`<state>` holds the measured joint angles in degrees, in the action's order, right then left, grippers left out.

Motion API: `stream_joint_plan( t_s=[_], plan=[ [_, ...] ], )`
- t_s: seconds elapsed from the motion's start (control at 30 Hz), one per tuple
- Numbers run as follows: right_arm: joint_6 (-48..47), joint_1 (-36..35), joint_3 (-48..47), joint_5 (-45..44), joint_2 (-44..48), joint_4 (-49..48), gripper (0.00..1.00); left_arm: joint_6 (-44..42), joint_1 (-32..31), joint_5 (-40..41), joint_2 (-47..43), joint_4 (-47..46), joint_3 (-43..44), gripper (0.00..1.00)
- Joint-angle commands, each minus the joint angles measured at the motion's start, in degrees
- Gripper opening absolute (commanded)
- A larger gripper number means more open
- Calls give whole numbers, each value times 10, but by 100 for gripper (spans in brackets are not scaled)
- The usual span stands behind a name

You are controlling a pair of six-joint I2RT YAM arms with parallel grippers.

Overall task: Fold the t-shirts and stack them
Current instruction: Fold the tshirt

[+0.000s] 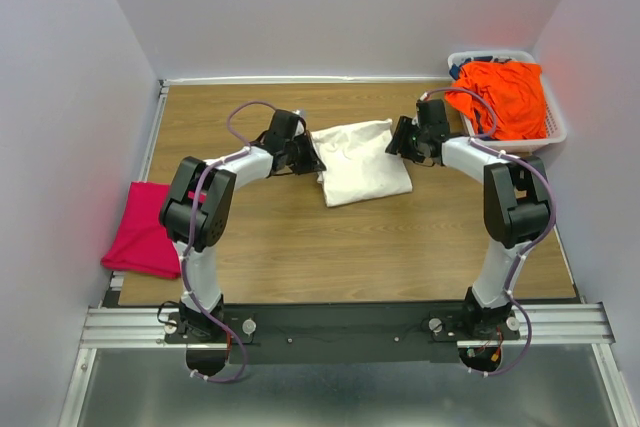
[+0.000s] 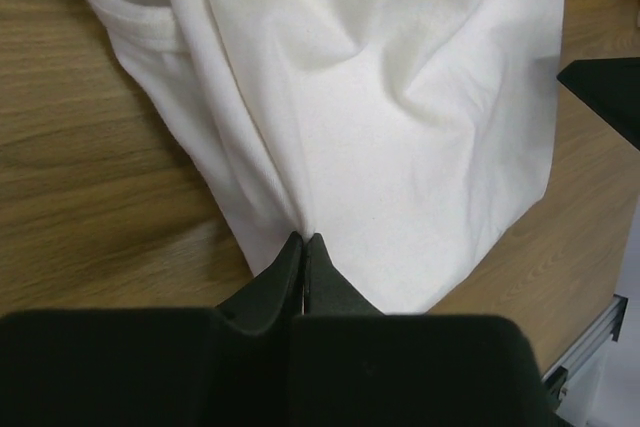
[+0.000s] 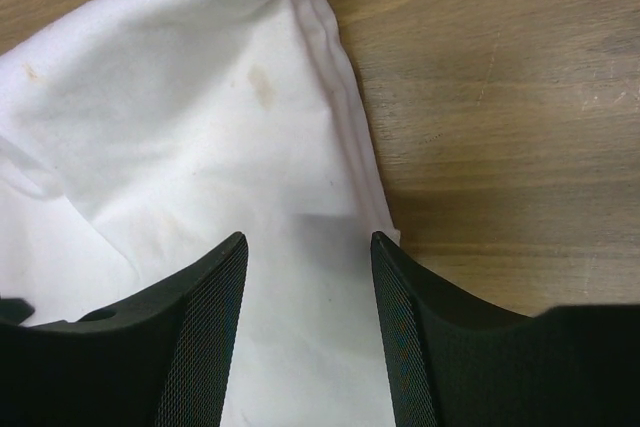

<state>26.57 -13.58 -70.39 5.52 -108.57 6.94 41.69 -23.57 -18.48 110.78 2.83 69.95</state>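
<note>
The cream-white t-shirt (image 1: pixel 360 162) lies folded in a rough rectangle mid-table. My left gripper (image 1: pixel 312 159) is at its left edge, and in the left wrist view this gripper (image 2: pixel 303 239) is shut on a pinch of the cream cloth (image 2: pixel 400 97), whose creases run into the fingertips. My right gripper (image 1: pixel 398 142) is at the shirt's right edge; it (image 3: pixel 308 239) stands open with the cream cloth (image 3: pixel 180 117) lying between its fingers. The magenta-pink t-shirt (image 1: pixel 145 230) sits folded at the table's left edge. The orange t-shirt (image 1: pixel 505 97) lies bunched in the basket.
A white lattice basket (image 1: pixel 556 133) stands at the back right corner against the wall. Grey walls close in the wooden table (image 1: pixel 300 247) on three sides. A metal rail (image 1: pixel 350 322) carrying both arm bases runs along the near edge.
</note>
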Motion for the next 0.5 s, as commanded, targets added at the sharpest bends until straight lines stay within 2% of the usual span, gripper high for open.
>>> stream_joint_plan(
  t_s=[0.0, 0.07, 0.17, 0.27, 0.37, 0.47],
  plan=[
    [9, -6, 17, 8, -6, -11, 59, 19, -8, -55, -33, -2, 10, 0],
    [17, -7, 21, 9, -1, -11, 53, 31, -7, -66, -56, -8, 4, 0],
    [34, -7, 33, 19, 19, -11, 25, 59, -6, -98, -81, -25, -20, 0],
    [52, -7, 65, 25, 50, -11, 19, 86, -5, -123, -110, -69, -65, 0],
    [59, -13, 100, 10, 84, -11, 19, 101, -9, -142, -116, -88, -112, 0],
    [60, -19, 118, -2, 99, -11, 21, 110, -16, -127, -112, -116, -169, 0]
  ],
)
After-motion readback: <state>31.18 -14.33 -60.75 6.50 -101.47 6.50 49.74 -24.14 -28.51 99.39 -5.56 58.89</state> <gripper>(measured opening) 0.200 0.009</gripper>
